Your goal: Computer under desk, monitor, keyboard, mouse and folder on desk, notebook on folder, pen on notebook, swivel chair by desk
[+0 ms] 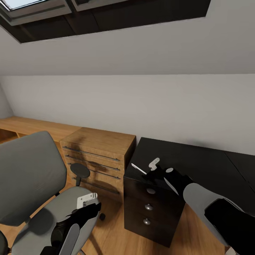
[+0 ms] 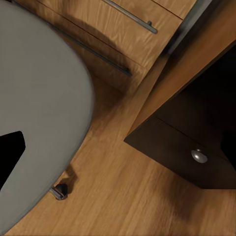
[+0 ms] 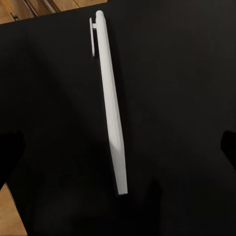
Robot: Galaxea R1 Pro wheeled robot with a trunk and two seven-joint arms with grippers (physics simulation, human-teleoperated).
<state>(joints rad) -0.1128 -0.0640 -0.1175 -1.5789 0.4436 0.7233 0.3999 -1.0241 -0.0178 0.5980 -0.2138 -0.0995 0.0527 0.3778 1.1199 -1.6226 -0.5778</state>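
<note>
Desk [image 1: 198,159]: glossy black; pen [image 3: 110,103]: white; swivel chair [image 1: 28,173]: grey seat and back; cabinet [image 1: 99,148]: light wood grain; wall [image 1: 141,106]: pale grey.

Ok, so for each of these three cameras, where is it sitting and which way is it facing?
Head: on the robot's head, facing forward and down over the chair, wooden cabinet and desk; both arms show, left tool and right tool.
Left wrist: on the left arm, looking down past the chair's seat to the floor and drawer unit.
Right wrist: on the right arm, looking straight down at the pen on the desk.
Shared: the pen shows in head and right wrist views.
</note>
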